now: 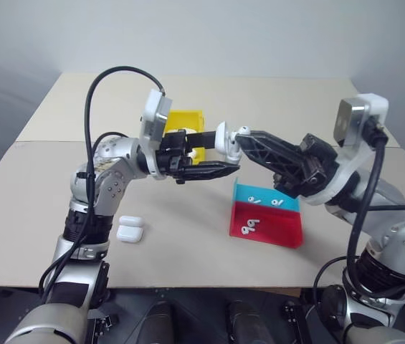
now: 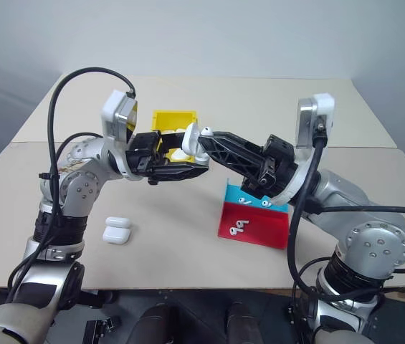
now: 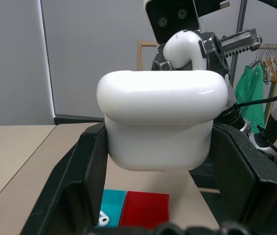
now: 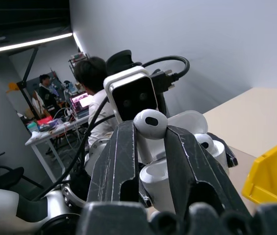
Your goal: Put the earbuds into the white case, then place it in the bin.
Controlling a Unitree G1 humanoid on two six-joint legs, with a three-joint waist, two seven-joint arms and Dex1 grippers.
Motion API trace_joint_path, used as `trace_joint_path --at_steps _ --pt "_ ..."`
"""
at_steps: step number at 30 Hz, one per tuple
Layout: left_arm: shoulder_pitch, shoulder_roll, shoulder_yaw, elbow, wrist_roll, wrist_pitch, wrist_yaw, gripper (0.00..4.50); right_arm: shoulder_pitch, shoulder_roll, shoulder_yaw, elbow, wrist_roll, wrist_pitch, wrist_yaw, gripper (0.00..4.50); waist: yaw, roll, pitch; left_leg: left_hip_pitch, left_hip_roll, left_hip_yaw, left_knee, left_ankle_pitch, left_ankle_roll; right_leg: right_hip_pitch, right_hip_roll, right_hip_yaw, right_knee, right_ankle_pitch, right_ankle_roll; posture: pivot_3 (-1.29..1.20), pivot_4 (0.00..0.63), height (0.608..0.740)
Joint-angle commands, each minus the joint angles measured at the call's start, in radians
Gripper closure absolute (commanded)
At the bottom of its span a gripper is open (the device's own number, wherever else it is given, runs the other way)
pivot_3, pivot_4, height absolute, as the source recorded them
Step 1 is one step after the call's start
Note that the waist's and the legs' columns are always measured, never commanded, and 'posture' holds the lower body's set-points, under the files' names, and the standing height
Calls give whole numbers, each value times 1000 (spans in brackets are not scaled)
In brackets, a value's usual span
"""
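Tabletop [image 1: 37,186] carrying yellow bin [image 1: 186,120] behind, red and blue tray [image 1: 267,222] near the right arm. Raised mid-air between both arms: open white case [image 3: 163,117], clamped level in left fingers [image 3: 87,166] to receive an earbud [image 4: 150,123], pinched by right fingers [image 4: 121,161] angled onto its socket.

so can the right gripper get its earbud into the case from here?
Probably yes. The right gripper pinches an earbud right above the open white case, which the left gripper holds up. Nothing sits between them.
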Motion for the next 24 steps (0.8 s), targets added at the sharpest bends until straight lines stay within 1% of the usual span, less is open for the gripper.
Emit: trace_joint_path --at_steps 1,9,13,24 --pt "-27 -4 9 -17 -2 -17 -4 1718 11 -41 27 -25 38 -75 -12 3894 0 0 0 0 0 0 0 0 0 0 0 0 0 0 0 0 150 740" --pt "-24 -15 7 -32 -3 -22 1 1718 30 -149 90 -6 16 -155 -2 3894 0 0 0 0 0 0 0 0 0 0 0 0 0 0 0 0 150 740" --pt "-22 -16 7 -39 -1 -22 8 1718 40 -185 121 -6 5 -186 12 3894 0 0 0 0 0 0 0 0 0 0 0 0 0 0 0 0 150 740" --pt "-24 -20 8 -42 3 -20 18 1718 43 -213 197 -14 -9 -247 27 3894 1 0 0 0 0 0 0 0 0 0 0 0 0 0 0 0 150 740"
